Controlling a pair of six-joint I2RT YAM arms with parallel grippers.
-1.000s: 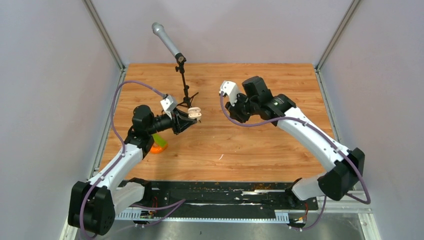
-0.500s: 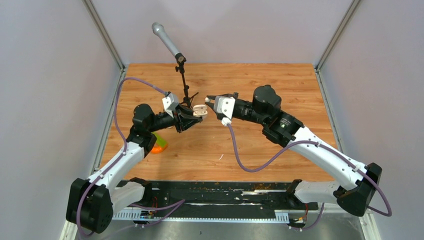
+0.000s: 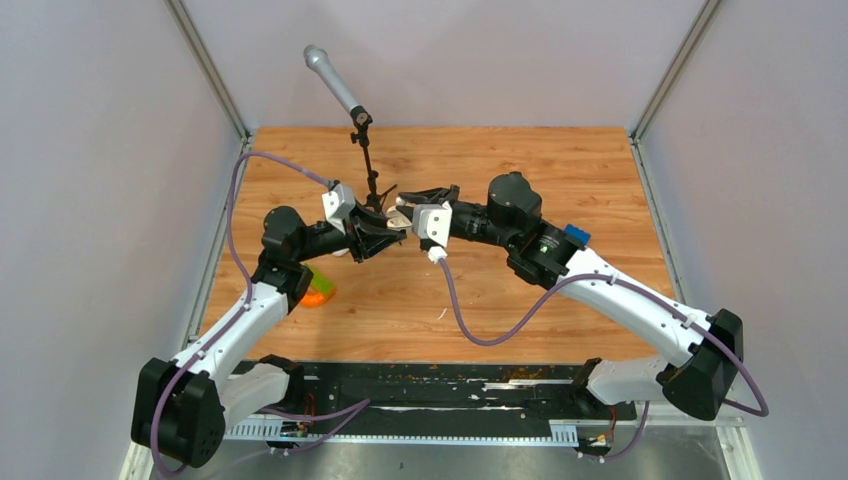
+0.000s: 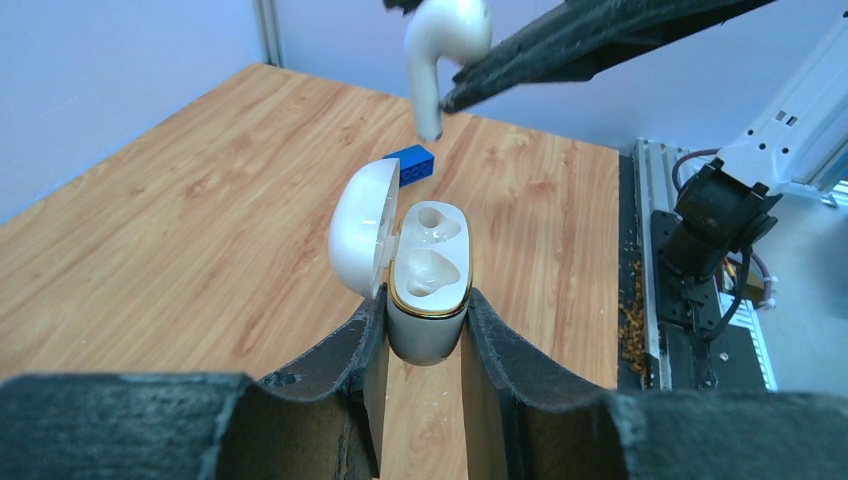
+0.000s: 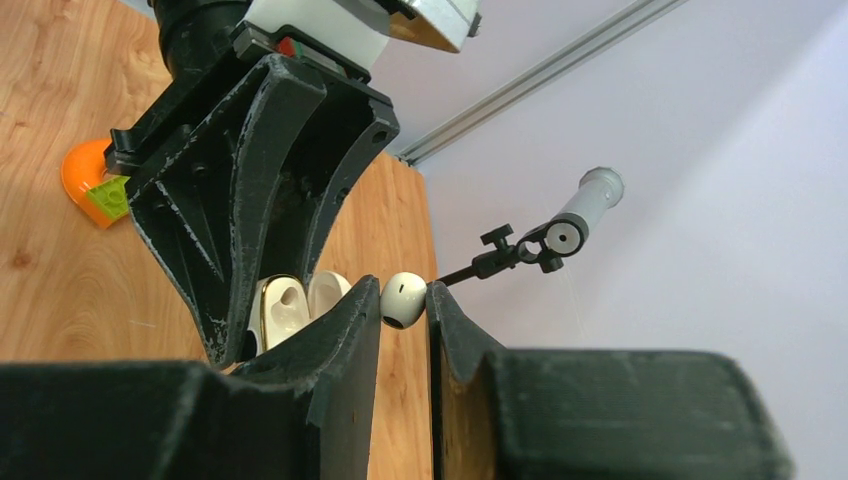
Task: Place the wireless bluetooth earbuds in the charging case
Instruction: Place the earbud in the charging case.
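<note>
- The desk (image 3: 560, 160) is bare wood. Both arms meet in the air above its middle, with a microphone stand (image 3: 365, 150) just beyond the two tools.
- The left tool (image 4: 425, 320) is pressed onto the charging case (image 4: 428, 290). Its fingers clamp the lower body from both sides, so the case juts out past the fingertips, mouth up.
- The right tool (image 5: 405, 300) pinches one earbud (image 4: 445, 40) by its rounded head, stem pointing down toward the case.
- The lid (image 4: 362, 240) stands swung open at the left tool's left side, clear of the two sockets. Both sockets look empty.
- The earbud hangs above the case and slightly past its far socket — near it but not touching.
- A blue block (image 4: 410, 162) lies on the desk beyond the left tool's fingertips and plays no part.
- The step in hand, as I judge it, is lining up the first bud over its socket — nothing is seated yet.
- The next move calls for bringing the stem over one socket and lowering it straight in while the left tool holds the case steady. The right tool should let go only once the bud sits flush.
- I cannot tell which socket fits this bud, and no second bud shows in any view.
</note>
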